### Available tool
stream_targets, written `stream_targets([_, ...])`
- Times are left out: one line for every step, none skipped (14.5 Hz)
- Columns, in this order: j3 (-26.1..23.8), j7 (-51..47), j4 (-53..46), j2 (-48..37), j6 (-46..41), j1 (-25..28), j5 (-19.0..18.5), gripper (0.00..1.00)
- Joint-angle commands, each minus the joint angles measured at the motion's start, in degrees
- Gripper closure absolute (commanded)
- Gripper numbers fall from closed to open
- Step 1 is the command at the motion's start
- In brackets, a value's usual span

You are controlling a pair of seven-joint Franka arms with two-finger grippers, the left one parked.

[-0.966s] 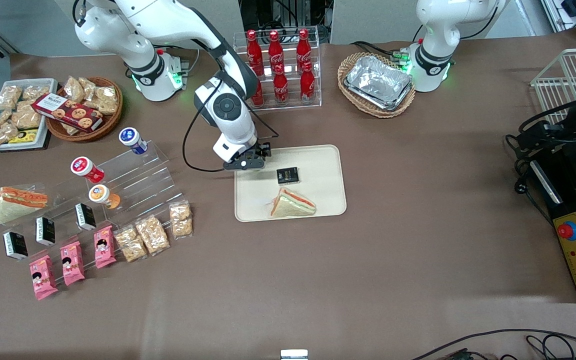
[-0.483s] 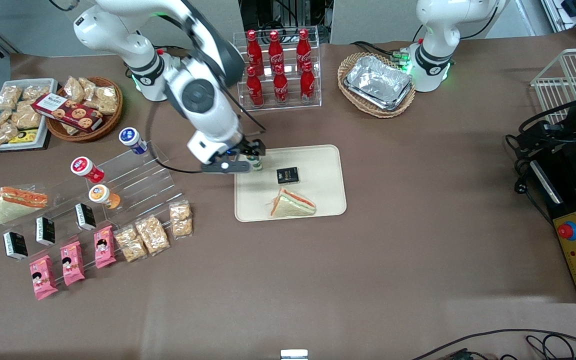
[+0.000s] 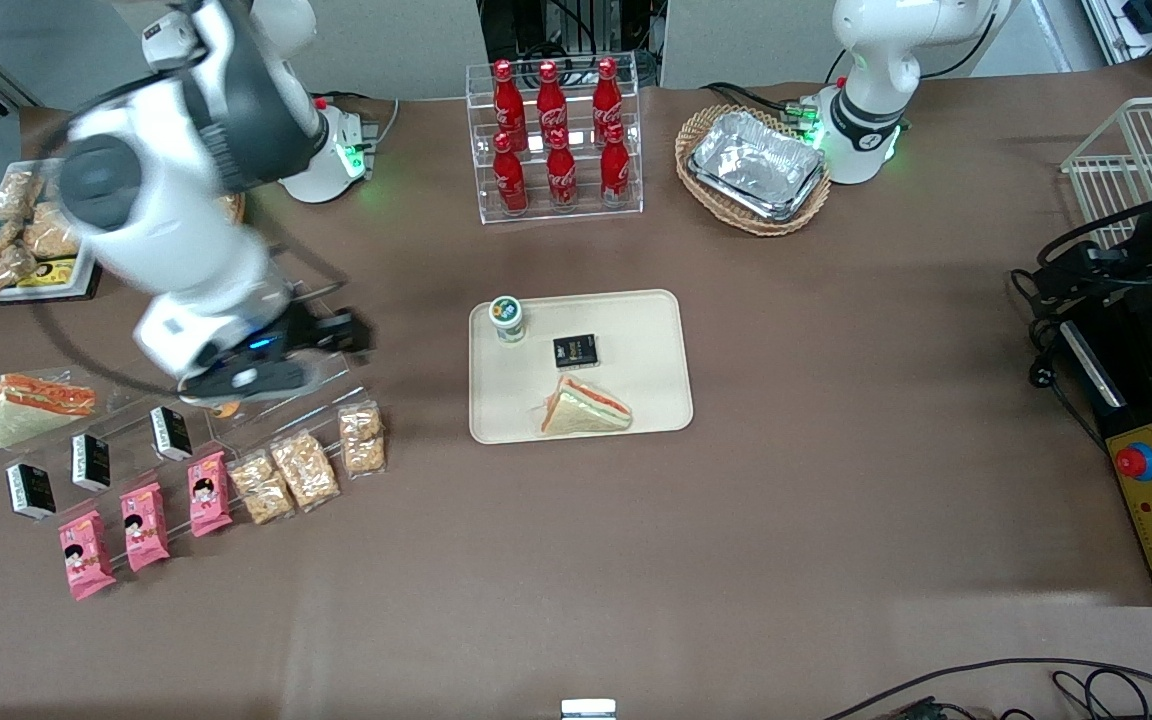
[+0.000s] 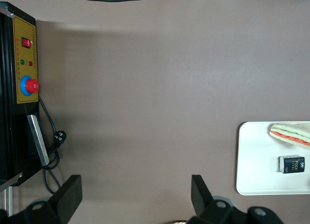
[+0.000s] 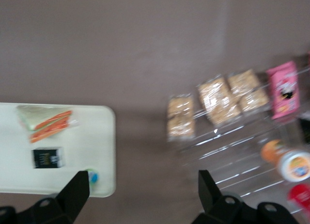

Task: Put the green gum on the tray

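The green gum [image 3: 507, 317], a small white bottle with a green lid, stands upright on the cream tray [image 3: 648, 400], at the tray's corner nearest the working arm and farthest from the front camera. My gripper [image 3: 341, 335] is open and empty, well away from the tray, above the clear acrylic stand [image 3: 286, 390] toward the working arm's end. In the right wrist view the gripper [image 5: 143, 190] is spread wide over bare tablecloth, and the gum [image 5: 92, 176] peeks out beside one finger [image 5: 77, 190] on the tray [image 5: 97, 136].
A sandwich [image 3: 584, 407] and a black packet [image 3: 575, 350] lie on the tray. Snack packs [image 3: 306, 465], pink packets [image 3: 146, 525] and an orange-lidded bottle [image 5: 286, 161] sit at the stand. A cola rack [image 3: 556, 140] and a basket of foil trays [image 3: 756, 165] stand farther back.
My gripper opened and let go of the green gum on the tray, then rose and swung away toward the working arm's end, over the acrylic stand. The gum stays upright.
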State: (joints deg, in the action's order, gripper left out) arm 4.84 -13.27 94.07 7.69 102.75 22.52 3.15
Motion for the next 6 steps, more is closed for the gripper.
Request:
stream_targets([0.1, 13.9, -4.1, 0.3, -1.6, -9.7, -0.3, 0.0])
stream_targets([0.1, 14.7, -4.3, 0.3, -2.1, -12.2, -0.2, 0.0])
stream_targets([0.3, 14.7, -4.4, 0.2, -3.3, -13.3, -0.2, 0.0])
stream_targets([0.5, 14.7, -4.5, 0.1, -4.6, -13.9, -0.5, 0.0])
stream_targets([0.9, 14.7, -5.2, 0.1, -5.0, -14.5, -0.5, 0.0])
stream_targets([0.9, 14.7, -5.7, -0.3, -5.0, -15.0, 0.1, 0.0])
